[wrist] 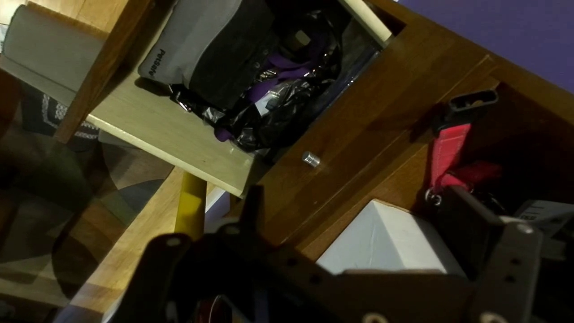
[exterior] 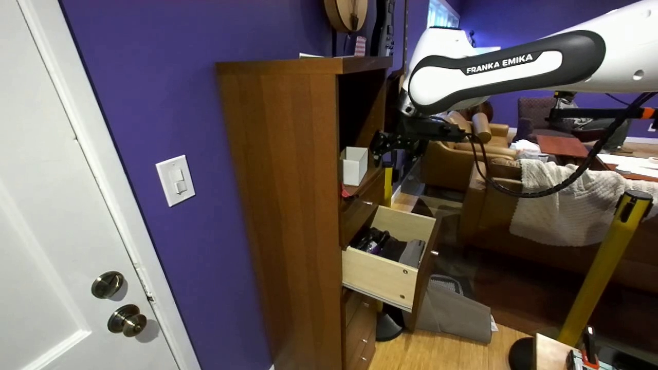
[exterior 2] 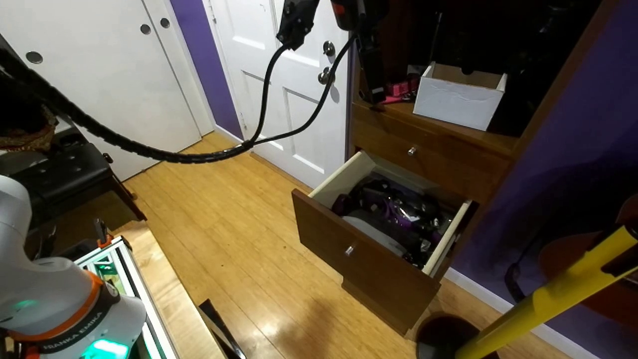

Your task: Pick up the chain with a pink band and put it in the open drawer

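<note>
The chain with a pink band (wrist: 450, 148) lies on the cabinet shelf. In the wrist view I see its pinkish-red strap, a black buckle end and small metal rings; part is in shadow. Its pink part also shows in an exterior view (exterior 2: 401, 89), beside the white box. My gripper (wrist: 364, 196) is open and empty, its fingers wide apart. In the wrist view the right finger overlaps the area just below the rings; I cannot tell if they touch. The gripper also shows in an exterior view (exterior: 379, 145), at the shelf opening. The open drawer (exterior 2: 359, 244) is below, holding black and purple items.
A white box (exterior 2: 453, 102) stands on the shelf next to the pink band. A closed drawer with a metal knob (wrist: 310, 159) lies between shelf and open drawer. The cabinet side (exterior: 288, 205) bounds the shelf. A yellow post (exterior 2: 548, 299) stands near the cabinet.
</note>
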Robot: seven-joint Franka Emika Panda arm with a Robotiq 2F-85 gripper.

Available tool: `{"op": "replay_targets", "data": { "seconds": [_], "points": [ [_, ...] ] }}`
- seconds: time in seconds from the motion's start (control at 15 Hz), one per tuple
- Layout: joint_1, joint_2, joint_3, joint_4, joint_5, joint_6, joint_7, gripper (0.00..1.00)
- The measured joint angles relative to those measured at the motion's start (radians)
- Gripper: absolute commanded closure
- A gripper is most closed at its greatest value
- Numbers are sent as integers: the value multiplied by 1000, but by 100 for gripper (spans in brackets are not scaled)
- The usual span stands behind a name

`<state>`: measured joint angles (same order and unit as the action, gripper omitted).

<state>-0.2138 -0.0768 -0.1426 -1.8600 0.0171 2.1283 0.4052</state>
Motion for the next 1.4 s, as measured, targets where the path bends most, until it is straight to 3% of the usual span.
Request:
{"op": "replay_targets", "data": {
  "seconds": [0.4,0.87,1.4],
  "points": [
    [10,16,2,2,13,20,13,0],
    [47,136,12,2,45,271,134,0],
    [60,206,12,3,92,414,162,0]
  ]
}}
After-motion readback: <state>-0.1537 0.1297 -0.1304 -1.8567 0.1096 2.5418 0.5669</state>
